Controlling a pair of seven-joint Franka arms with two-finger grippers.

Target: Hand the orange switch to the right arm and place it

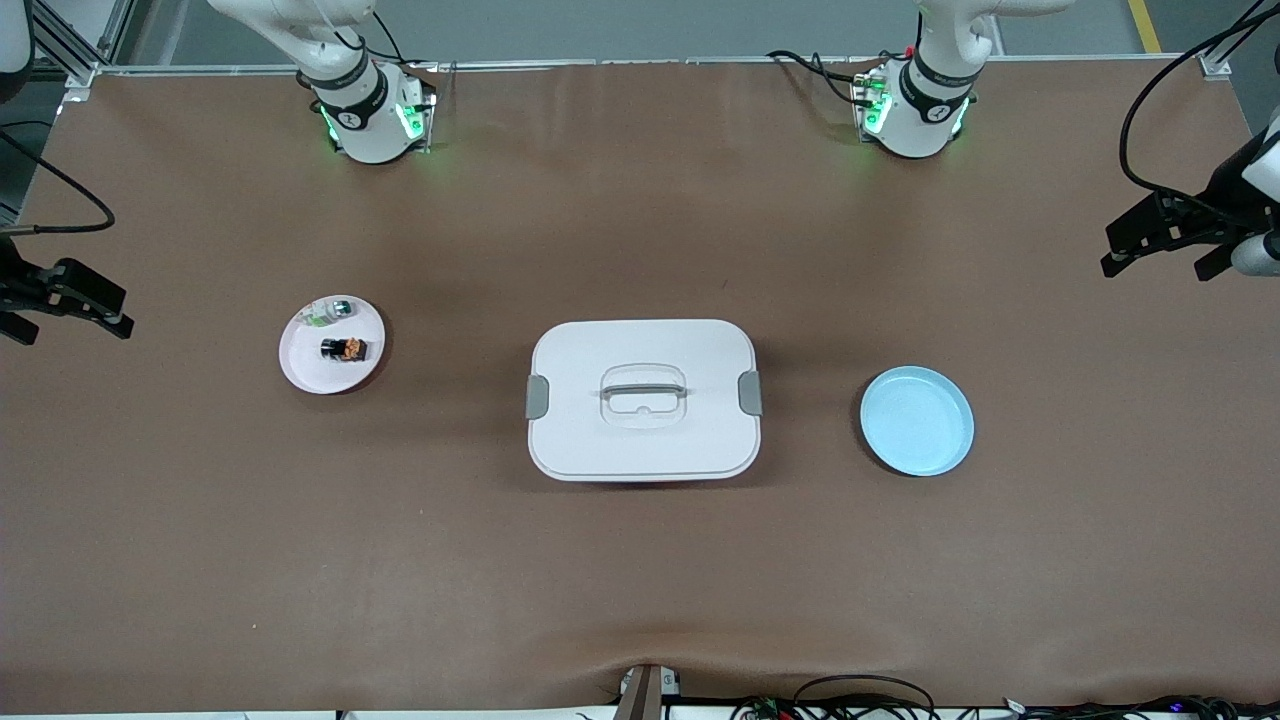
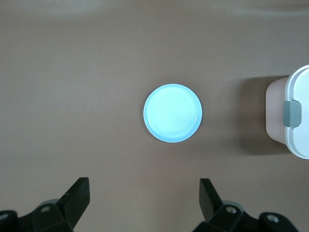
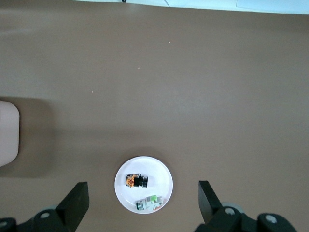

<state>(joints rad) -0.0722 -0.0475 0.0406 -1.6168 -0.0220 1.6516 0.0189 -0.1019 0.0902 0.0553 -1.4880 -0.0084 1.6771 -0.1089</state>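
Observation:
The orange switch [image 1: 345, 349] [image 3: 136, 181], a tiny black block with an orange part, lies on a small white plate [image 1: 300, 372] [image 3: 160, 176] toward the right arm's end of the table. My right gripper [image 1: 75, 332] [image 3: 142, 188] hangs high over that end, open and empty, and looks down on the white plate. My left gripper [image 1: 1155, 270] [image 2: 144, 186] hangs high over the left arm's end, open with nothing between its fingers, and looks down on a light blue plate [image 1: 917, 420] [image 2: 173, 113].
A clear-and-green component [image 1: 330, 312] [image 3: 148, 203] shares the white plate with the switch. A white lidded box [image 1: 643, 400] [image 2: 297, 140] [image 3: 7, 130] with grey latches stands mid-table between the two plates. Nothing lies on the blue plate.

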